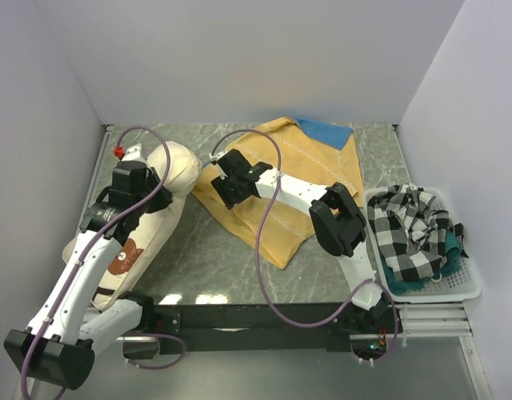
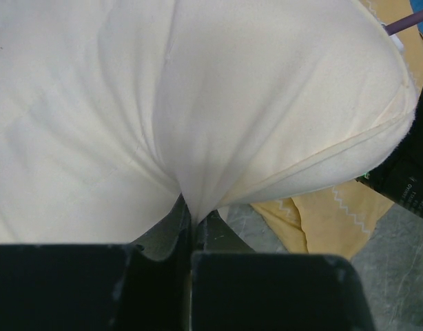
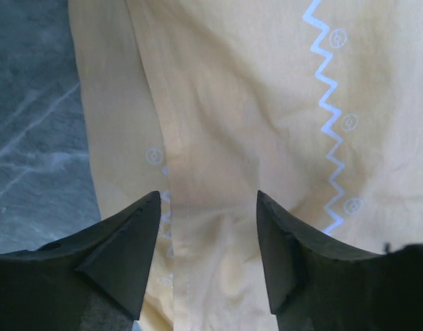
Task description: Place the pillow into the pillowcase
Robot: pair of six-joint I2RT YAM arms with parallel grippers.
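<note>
The cream-white pillow [image 1: 177, 167] lies along the left side of the table, its brown bear print [image 1: 127, 258] facing up near the front. My left gripper [image 1: 148, 187] is shut on a pinch of the pillow [image 2: 198, 103], the fabric drawn into the closed jaws [image 2: 192, 217]. The mustard-yellow pillowcase [image 1: 323, 158] with pale zigzag stripes lies flat in the middle, a blue corner at its far edge. My right gripper [image 1: 225, 179] stands open over its left edge. In the right wrist view a raised fold of the pillowcase [image 3: 232, 103] sits between the fingertips of the right gripper [image 3: 208, 200].
A white basket [image 1: 456, 287] at the right holds a black-and-white checked cloth [image 1: 410, 225] over something teal. White walls enclose the grey marble table [image 1: 214, 258] on three sides. The pillow's end almost touches the pillowcase [image 2: 335, 221].
</note>
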